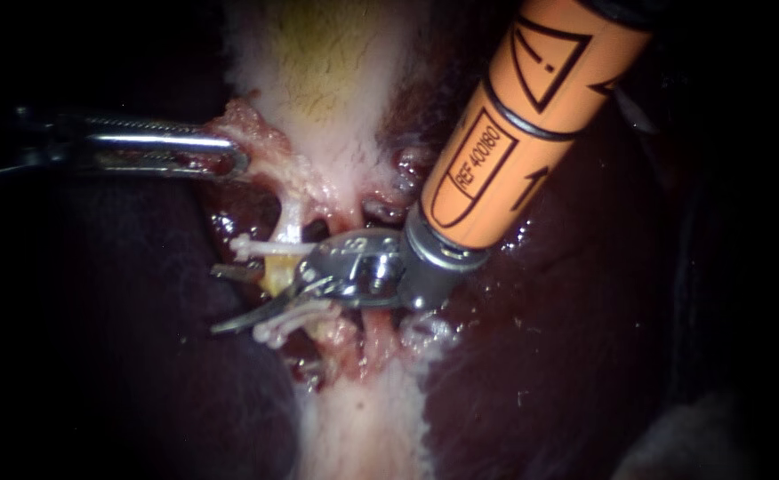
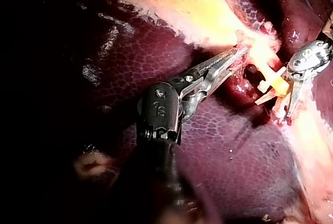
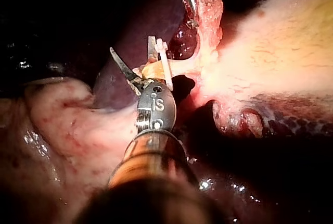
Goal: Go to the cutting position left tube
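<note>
The left tube [image 1: 276, 274] is a short yellowish strand that runs down from the gallbladder's neck. One white clip [image 1: 254, 247] sits on it above and another [image 1: 288, 325] below. My right instrument [image 1: 219, 300], on an orange shaft, has two thin blades standing open, one on each side of the tube between the clips. In the right wrist view the blades [image 3: 131, 45] fork around the tube [image 3: 152, 71] beside a clip [image 3: 164, 60]. My left instrument [image 1: 229, 160] is shut on pale tissue at the gallbladder's neck [image 1: 269, 151] and holds it to the left.
Dark red liver [image 1: 567, 338] lies on both sides. The pale, yellowish gallbladder [image 1: 327, 62] runs up the middle. A reddish strand [image 1: 377, 333] lies just right of the clipped tube. A pale band of tissue [image 1: 363, 427] continues below.
</note>
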Tool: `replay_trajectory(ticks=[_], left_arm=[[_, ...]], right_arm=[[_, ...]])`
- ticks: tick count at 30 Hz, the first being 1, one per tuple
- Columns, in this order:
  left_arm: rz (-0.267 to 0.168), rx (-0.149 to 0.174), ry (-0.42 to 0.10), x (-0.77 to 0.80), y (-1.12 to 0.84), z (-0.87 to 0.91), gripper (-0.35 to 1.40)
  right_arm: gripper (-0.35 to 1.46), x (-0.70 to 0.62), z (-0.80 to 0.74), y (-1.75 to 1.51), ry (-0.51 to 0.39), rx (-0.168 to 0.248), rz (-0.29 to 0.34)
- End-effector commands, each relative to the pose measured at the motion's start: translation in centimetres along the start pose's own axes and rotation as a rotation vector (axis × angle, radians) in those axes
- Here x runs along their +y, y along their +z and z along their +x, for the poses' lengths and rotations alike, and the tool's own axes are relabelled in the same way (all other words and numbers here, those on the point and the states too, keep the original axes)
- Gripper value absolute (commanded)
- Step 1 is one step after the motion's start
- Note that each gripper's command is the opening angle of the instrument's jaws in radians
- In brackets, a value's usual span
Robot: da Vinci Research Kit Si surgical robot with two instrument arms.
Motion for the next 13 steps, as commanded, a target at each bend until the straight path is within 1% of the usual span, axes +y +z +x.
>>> replay_trajectory(ticks=[1,3,5,13], left_arm=[[-0.002,0.0,-0.006,-0.01,0.0,0.0,-0.35],[-0.002,0.0,-0.006,-0.02,0.0,0.0,-0.35],[-0.002,0.0,-0.006,-0.02,0.0,0.0,-0.35],[-0.002,0.0,-0.006,-0.02,0.0,0.0,-0.35]], right_arm=[[1.25,-0.03,0.04,-0.01,0.001,0.007,0.004],[1.25,-0.06,0.08,-0.03,0.003,0.017,0.009],[1.25,-0.07,0.12,-0.05,0.005,0.018,0.01],[1.25,-0.04,0.11,-0.07,0.005,0.018,0.01]])
